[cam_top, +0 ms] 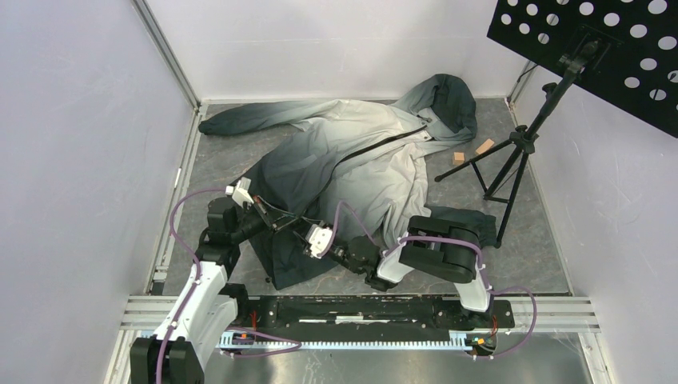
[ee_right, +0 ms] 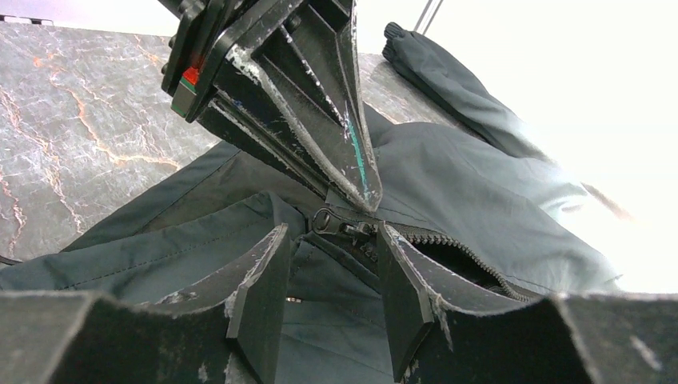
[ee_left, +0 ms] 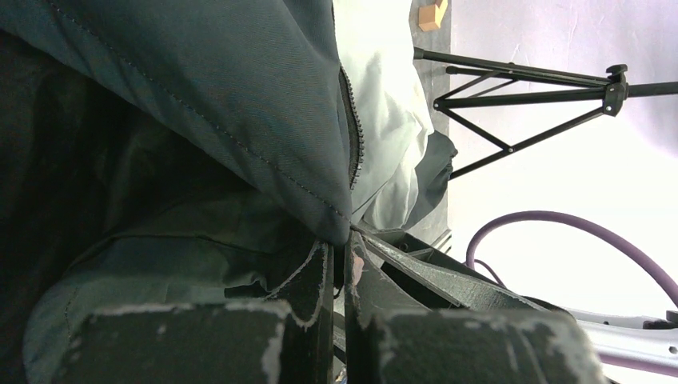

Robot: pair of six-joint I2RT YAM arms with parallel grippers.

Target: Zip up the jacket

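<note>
Close in at the front of the counter (cam_top: 216,164), the left fingers (ee_left: 308,280) are clamped together on the dark bottom hem of the jacket (cam_top: 352,160), right at the foot of its zipper. The right fingers (ee_right: 260,280) stand apart, one on each side of the zipper slider (ee_right: 340,226), not gripping it. The jacket lies spread front-up across the grey marbled counter, fading from dark at the near hem to pale toward the hood (cam_top: 448,100) by the far wall. At the far right, a black tripod stand (cam_top: 520,152) has two small wooden blocks (cam_top: 484,146) near its feet.
</note>
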